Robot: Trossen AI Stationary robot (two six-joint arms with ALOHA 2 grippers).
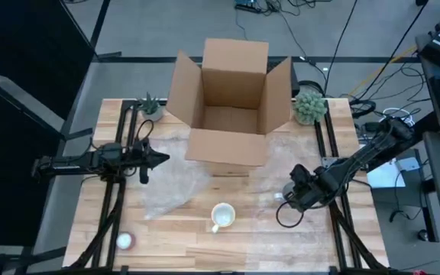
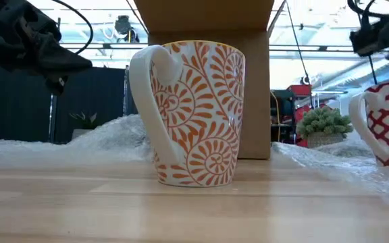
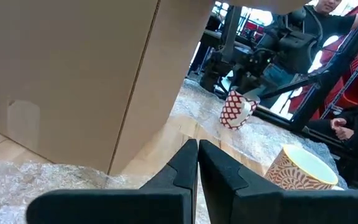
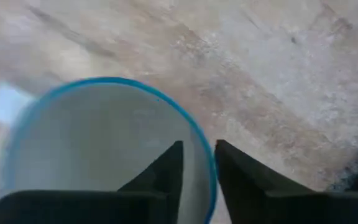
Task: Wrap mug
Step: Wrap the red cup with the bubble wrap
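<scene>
An open cardboard box point(image 1: 231, 103) fills the upper centre, nothing visible inside it, the orange-patterned mug point(image 1: 222, 216) stands lower centre, the right gripper point(image 4: 197, 165) is open just above a red-patterned mug's point(image 3: 235, 110) blue-edged rim, and the left gripper point(image 1: 161, 159) is closed at mid-left.

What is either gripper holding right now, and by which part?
The right gripper holds nothing; it is open just above the red-and-white mug's blue-edged rim. The left gripper is shut on nothing.
</scene>
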